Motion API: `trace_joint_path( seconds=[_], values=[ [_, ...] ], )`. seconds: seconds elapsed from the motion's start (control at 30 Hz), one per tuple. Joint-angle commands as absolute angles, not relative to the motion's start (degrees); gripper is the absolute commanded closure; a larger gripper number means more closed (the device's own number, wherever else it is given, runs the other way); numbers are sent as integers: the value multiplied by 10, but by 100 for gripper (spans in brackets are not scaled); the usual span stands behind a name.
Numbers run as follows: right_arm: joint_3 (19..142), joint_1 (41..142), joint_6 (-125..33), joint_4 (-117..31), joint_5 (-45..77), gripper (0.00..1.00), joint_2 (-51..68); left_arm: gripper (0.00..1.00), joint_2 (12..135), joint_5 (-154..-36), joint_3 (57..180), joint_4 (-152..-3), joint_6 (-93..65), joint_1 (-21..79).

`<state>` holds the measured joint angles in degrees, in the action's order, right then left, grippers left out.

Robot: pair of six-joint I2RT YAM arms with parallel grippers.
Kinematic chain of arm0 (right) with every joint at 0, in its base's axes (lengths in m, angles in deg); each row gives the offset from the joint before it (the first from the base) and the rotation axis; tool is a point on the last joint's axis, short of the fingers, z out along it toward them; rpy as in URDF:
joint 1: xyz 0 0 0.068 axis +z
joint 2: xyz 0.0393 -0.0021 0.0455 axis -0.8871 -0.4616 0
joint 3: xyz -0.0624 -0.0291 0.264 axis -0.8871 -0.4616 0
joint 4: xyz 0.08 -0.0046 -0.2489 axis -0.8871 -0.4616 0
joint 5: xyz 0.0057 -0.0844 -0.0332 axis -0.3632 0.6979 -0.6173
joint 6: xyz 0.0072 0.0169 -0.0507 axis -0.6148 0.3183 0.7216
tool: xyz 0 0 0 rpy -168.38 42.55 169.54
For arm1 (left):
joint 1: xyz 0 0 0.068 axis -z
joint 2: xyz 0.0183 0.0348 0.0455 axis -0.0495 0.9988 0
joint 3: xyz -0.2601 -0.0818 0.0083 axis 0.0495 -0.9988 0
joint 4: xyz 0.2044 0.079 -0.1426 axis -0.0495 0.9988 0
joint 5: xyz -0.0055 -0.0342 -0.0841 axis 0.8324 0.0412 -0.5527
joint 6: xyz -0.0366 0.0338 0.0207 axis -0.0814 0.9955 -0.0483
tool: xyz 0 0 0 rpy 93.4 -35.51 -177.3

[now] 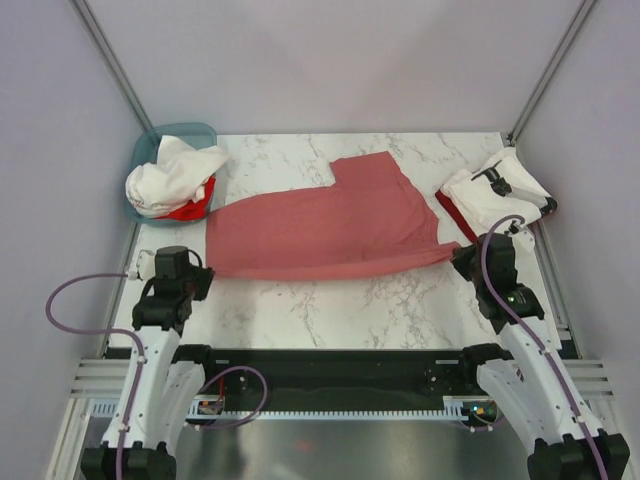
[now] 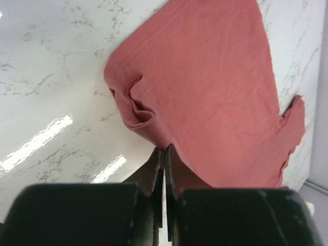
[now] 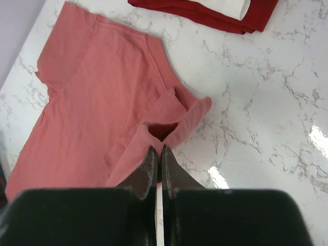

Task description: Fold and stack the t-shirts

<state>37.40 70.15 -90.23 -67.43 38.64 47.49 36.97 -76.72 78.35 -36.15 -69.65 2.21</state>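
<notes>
A plain salmon-red t-shirt (image 1: 325, 225) lies spread across the middle of the marble table, one sleeve pointing to the back. My left gripper (image 1: 203, 268) is shut on the shirt's near left corner (image 2: 165, 148); the cloth puckers just beyond the tips. My right gripper (image 1: 456, 255) is shut on the near right corner (image 3: 160, 147), where the hem bunches into a small loop. The salmon shirt shows in the left wrist view (image 2: 215, 87) and the right wrist view (image 3: 97, 97). Folded white and dark red t-shirts (image 1: 495, 192) are stacked at the back right; the stack also shows in the right wrist view (image 3: 215, 13).
A teal basket (image 1: 150, 150) at the back left holds crumpled white and bright red shirts (image 1: 175, 180). Metal frame posts rise at both back corners. Bare marble (image 1: 350, 305) lies between the shirt and the arm bases.
</notes>
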Motion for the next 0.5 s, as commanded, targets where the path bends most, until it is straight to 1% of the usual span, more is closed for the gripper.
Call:
trace_joint_path(
  seconds=[0.0,0.07,0.1,0.17,0.23,0.27,0.3,0.33,0.37,0.4,0.47],
  values=[
    [369,699,-894,-705,401,100,518,98,312,-759,769,-336,-684,20],
    [358,699,-893,-740,395,100,536,98,295,-773,755,-317,-682,21],
    [351,699,-897,-752,396,97,557,97,275,-776,749,-311,-682,21],
    [329,700,-903,-776,392,86,582,85,251,-789,722,-303,-689,21],
    [310,700,-916,-788,395,62,631,68,213,-796,702,-290,-699,20],
    [307,699,-918,-790,396,52,648,56,198,-803,698,-284,-703,20],
    [307,699,-916,-792,397,38,680,49,185,-803,696,-280,-704,21],
    [310,699,-912,-796,404,34,695,43,156,-797,702,-271,-704,21],
    [324,699,-899,-795,404,33,705,32,142,-780,707,-252,-717,22],
    [334,699,-884,-798,411,31,714,27,129,-779,705,-252,-722,22],
    [359,700,-876,-801,408,31,695,25,115,-768,708,-253,-726,22]
  ],
)
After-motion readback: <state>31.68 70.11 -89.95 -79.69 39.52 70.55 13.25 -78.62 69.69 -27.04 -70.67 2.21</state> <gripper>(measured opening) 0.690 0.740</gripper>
